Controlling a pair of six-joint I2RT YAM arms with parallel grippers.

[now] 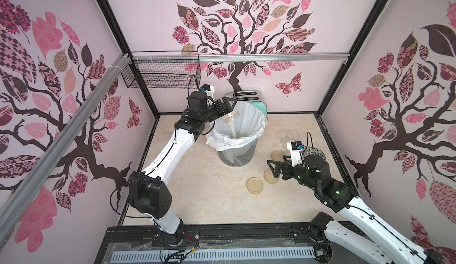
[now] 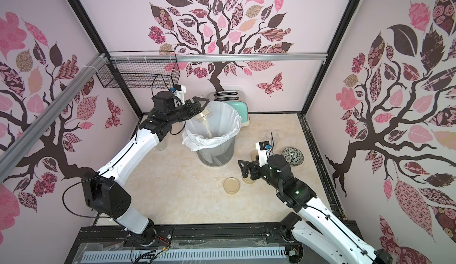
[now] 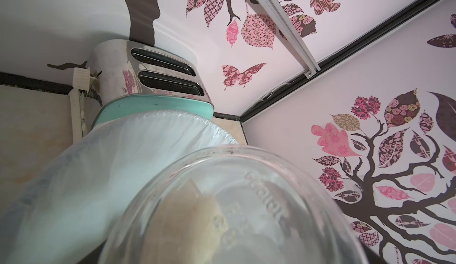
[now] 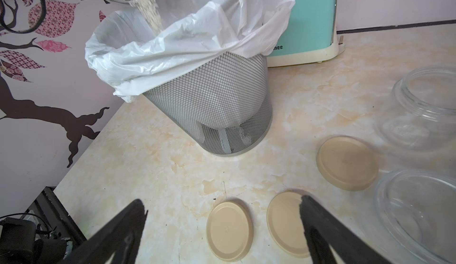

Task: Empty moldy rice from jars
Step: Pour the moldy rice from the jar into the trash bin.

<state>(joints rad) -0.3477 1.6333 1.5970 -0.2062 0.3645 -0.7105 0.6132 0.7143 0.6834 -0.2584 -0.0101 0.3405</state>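
My left gripper (image 1: pixel 225 107) is shut on a clear glass jar (image 1: pixel 230 116), tipped mouth-down over the lined bin (image 1: pixel 246 140). The moldy rice (image 1: pixel 233 132) streams from it into the bag, and the right wrist view shows the stream of rice (image 4: pixel 150 11) too. In the left wrist view the jar (image 3: pixel 246 188) fills the foreground, with rice (image 3: pixel 187 225) still inside. My right gripper (image 4: pixel 221 202) hangs open and empty above three beige lids (image 4: pixel 229 230) on the table. Two empty open jars (image 4: pixel 429 107) stand beside it.
A mint toaster (image 1: pixel 260 106) stands behind the bin against the back wall. A dark patterned bowl (image 2: pixel 293 156) sits near the right arm. A black wire basket (image 1: pixel 160 77) hangs on the back rail above the left arm.
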